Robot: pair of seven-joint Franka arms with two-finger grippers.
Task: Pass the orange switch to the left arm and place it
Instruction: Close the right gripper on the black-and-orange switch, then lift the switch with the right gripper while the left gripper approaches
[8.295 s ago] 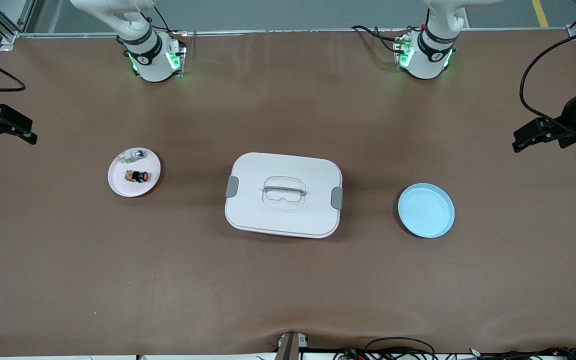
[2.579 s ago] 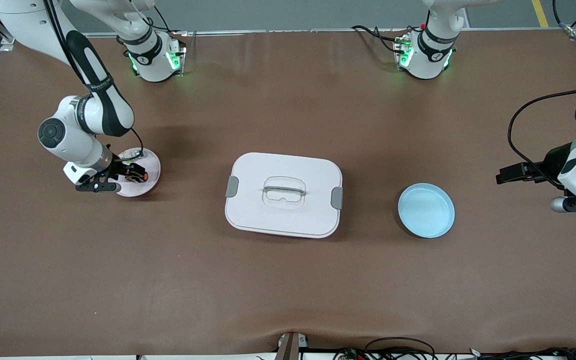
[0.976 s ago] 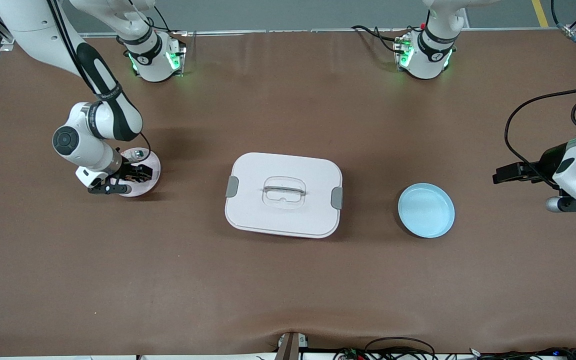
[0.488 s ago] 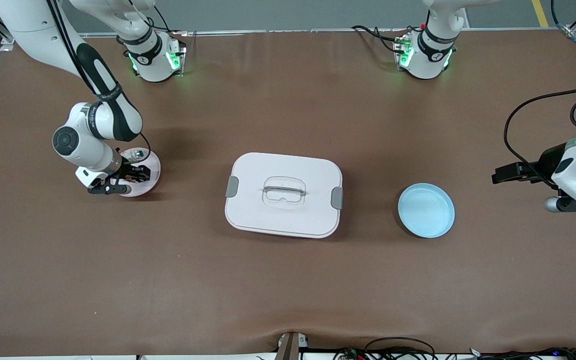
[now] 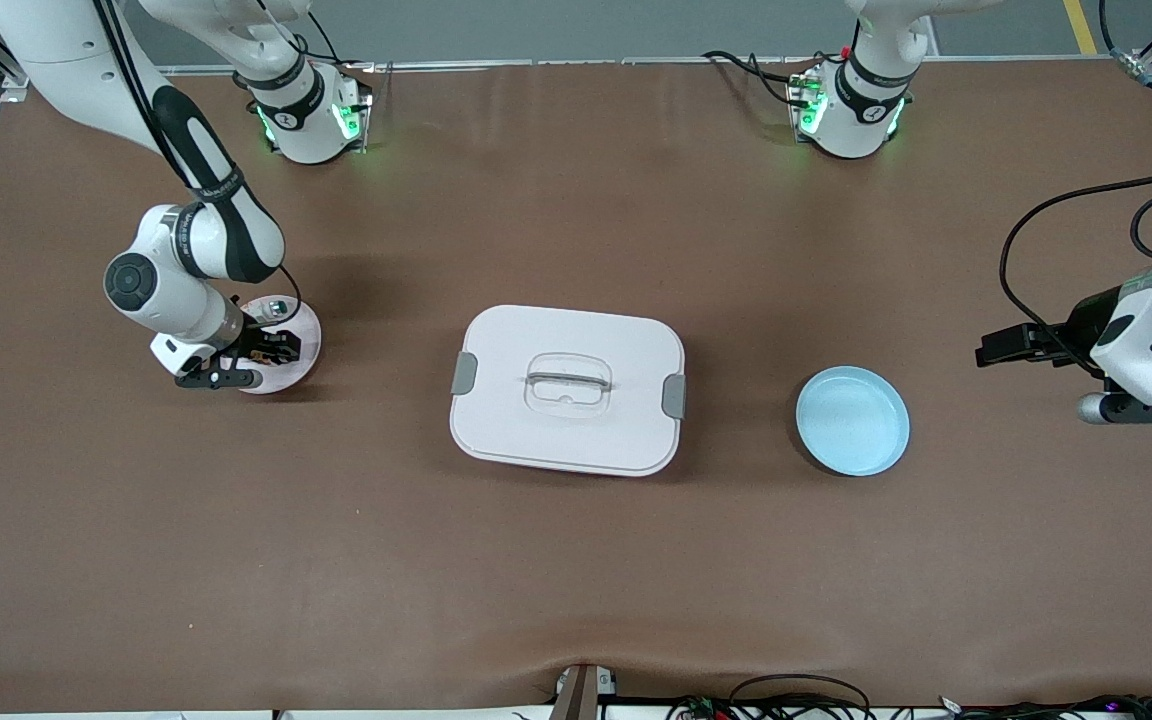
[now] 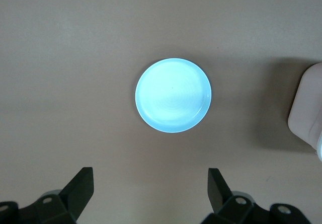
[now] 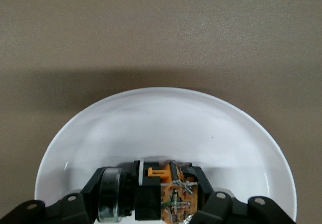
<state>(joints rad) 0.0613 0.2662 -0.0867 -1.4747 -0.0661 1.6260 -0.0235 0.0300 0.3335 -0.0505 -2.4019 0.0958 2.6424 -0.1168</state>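
Observation:
The orange switch (image 7: 163,196), black with an orange-tan rear, lies on its side on the white plate (image 7: 166,123). My right gripper (image 7: 151,194) is shut on it, one finger at each end of it. From the front the right gripper (image 5: 271,348) sits low over that plate (image 5: 308,325) and hides the switch. The white box (image 5: 568,390) with grey latches stands mid-table. My left gripper (image 5: 998,350) hovers open and empty over bare table at the left arm's end. In its wrist view the left gripper (image 6: 150,173) faces the light blue plate.
A light blue plate (image 5: 852,420) lies between the box and the left gripper and shows as a round disc (image 6: 173,102) in the left wrist view. A small silver-and-green part (image 5: 278,306) rests on the white plate, farther from the front camera than the gripper.
The right gripper's fingers have shut on the switch on the white plate. The left arm has drifted slightly toward the blue plate.

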